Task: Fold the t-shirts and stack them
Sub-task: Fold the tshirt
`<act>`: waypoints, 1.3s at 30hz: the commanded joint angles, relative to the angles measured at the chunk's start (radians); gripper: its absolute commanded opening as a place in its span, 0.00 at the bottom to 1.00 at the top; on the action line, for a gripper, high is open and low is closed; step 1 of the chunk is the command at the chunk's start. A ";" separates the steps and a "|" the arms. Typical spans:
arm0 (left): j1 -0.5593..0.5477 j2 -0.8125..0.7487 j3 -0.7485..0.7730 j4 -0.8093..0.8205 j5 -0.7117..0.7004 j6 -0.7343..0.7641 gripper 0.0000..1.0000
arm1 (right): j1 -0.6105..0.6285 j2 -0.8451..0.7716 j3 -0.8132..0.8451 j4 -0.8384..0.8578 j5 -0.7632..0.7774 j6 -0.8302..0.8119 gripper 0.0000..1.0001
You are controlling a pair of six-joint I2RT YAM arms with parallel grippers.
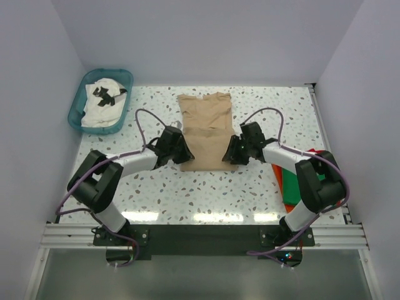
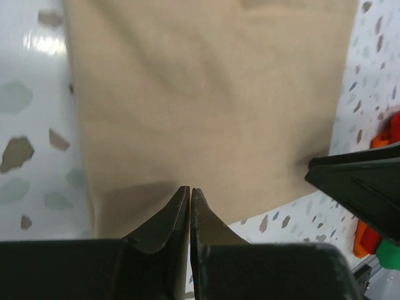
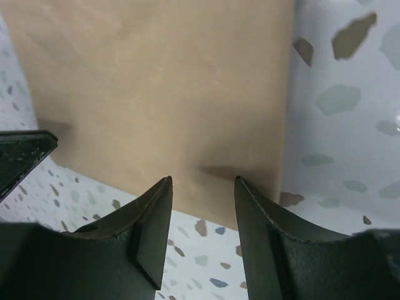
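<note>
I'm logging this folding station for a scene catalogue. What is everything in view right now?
tan t-shirt: one, beige, middle of the table, partly folded
white t-shirt: one, white with black print, bunched inside the basket
red-orange t-shirt: one, red-orange, right edge of the table, partly under the right arm
green t-shirt: one, green, beside the red-orange one, mostly hidden
basket: one, teal, far left corner
table: one, white with grey speckles, beneath everything
left arm: one, black and white, reaching to the tan shirt's left side
right arm: one, black and white, reaching to its right side
left claw: one, black, shut, at the shirt's near edge
right claw: one, black, open, at the shirt's near edge
</note>
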 commanded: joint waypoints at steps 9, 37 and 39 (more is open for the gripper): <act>-0.015 -0.135 -0.253 0.134 -0.003 -0.064 0.07 | -0.013 -0.145 -0.184 0.034 0.016 -0.010 0.48; 0.018 -0.195 -0.373 0.157 -0.028 -0.032 0.49 | -0.042 -0.167 -0.256 0.069 0.013 0.044 0.47; 0.020 -0.181 -0.373 0.171 -0.025 -0.033 0.48 | -0.042 -0.141 -0.257 0.089 0.009 0.051 0.45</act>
